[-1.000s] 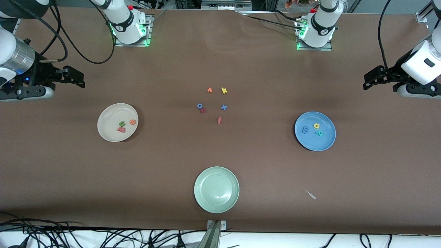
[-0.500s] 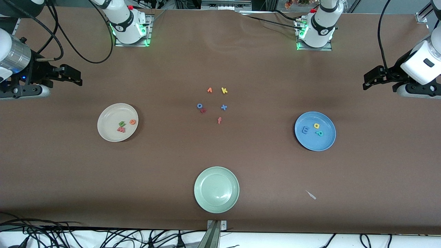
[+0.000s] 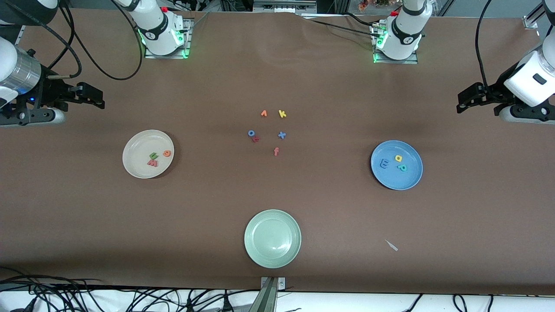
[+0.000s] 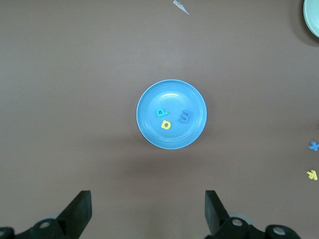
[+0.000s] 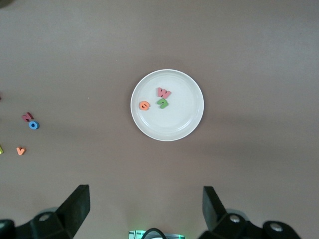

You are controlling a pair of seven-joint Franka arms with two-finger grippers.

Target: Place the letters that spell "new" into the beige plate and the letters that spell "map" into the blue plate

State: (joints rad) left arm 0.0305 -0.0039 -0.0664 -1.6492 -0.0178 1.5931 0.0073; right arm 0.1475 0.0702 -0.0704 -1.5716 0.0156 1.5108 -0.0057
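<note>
Lying in the beige plate (image 3: 148, 154), toward the right arm's end of the table, are the three letters of "new": the green n (image 3: 153, 155), the orange e (image 3: 167, 153) and the pinkish-red w (image 3: 152, 163), the n and w just beside each other. The right wrist view is showing the same plate with these letters readable in it. Sitting in the blue plate (image 3: 396, 165), toward the left arm's end, are the letters of "map": the blue m (image 3: 384, 163), the yellow a (image 3: 398, 158) and the teal p (image 3: 403, 167), the a and p close together and the m a little apart.

Resting loose on the brown table (image 3: 329, 208) between the two plates are the spare letters: an orange v (image 3: 263, 113) and a yellow k (image 3: 282, 114) farthest from the front camera, then a blue o (image 3: 251, 133) touching a small red letter (image 3: 256, 139), a blue x (image 3: 282, 135), and an orange f (image 3: 276, 151) nearest of the group. A pale green plate (image 3: 272, 238) is lying nearest the front camera, holding no letters, with a small white scrap (image 3: 391, 245) on the table toward the left arm's end from it.

The right gripper (image 5: 142, 204) is hanging in the air over the table near the beige plate, fingers spread apart and holding nothing. The left gripper (image 4: 148, 209) is hanging over the table near the blue plate, fingers likewise apart and holding nothing.
</note>
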